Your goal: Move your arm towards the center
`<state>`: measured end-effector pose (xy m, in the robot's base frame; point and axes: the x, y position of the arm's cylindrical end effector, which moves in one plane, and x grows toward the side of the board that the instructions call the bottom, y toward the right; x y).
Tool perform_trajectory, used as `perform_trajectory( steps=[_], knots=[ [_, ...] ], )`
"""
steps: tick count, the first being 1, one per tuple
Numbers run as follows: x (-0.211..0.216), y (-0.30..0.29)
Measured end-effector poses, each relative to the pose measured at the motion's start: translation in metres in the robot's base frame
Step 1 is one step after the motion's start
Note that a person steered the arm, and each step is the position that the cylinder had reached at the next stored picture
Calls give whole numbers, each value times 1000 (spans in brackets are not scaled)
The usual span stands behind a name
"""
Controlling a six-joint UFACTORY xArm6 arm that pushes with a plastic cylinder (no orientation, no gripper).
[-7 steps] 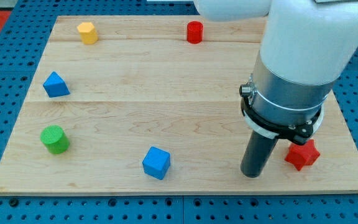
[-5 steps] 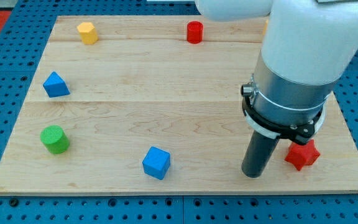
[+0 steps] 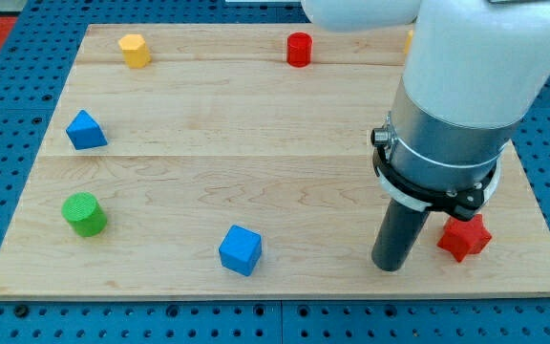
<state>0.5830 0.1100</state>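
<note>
Near the bottom right corner of the table (image 3: 256,124): my tip (image 3: 387,268), the lower end of a straight dark rod, resting on the wood close to the bottom edge. No pincer is fitted, so no open or closed state applies; the rod simply ends at the board. The table's centre lies up and to the view's left of my tip, well apart from it.

Item: red star-shaped block (image 3: 463,237), just to the right of the rod, near the bottom right corner; whether it touches the rod cannot be told.

Item: blue cube (image 3: 240,250), near the bottom edge, left of my tip and well apart from it.

Item: green cylinder (image 3: 84,214), near the left edge toward the bottom left corner.

Item: blue triangular block (image 3: 85,130), beside the left edge, above the green cylinder.

Item: yellow block (image 3: 135,50), faceted, near the top left corner.

Item: red cylinder (image 3: 299,49), at the top edge, about midway along it.

Item: sliver of a yellow-orange block (image 3: 408,39) at the top edge, mostly hidden behind the arm; shape unclear.
</note>
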Motion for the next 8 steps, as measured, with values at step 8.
perform_trajectory(
  steps=[8],
  knots=[
    [-198,-53]
  ],
)
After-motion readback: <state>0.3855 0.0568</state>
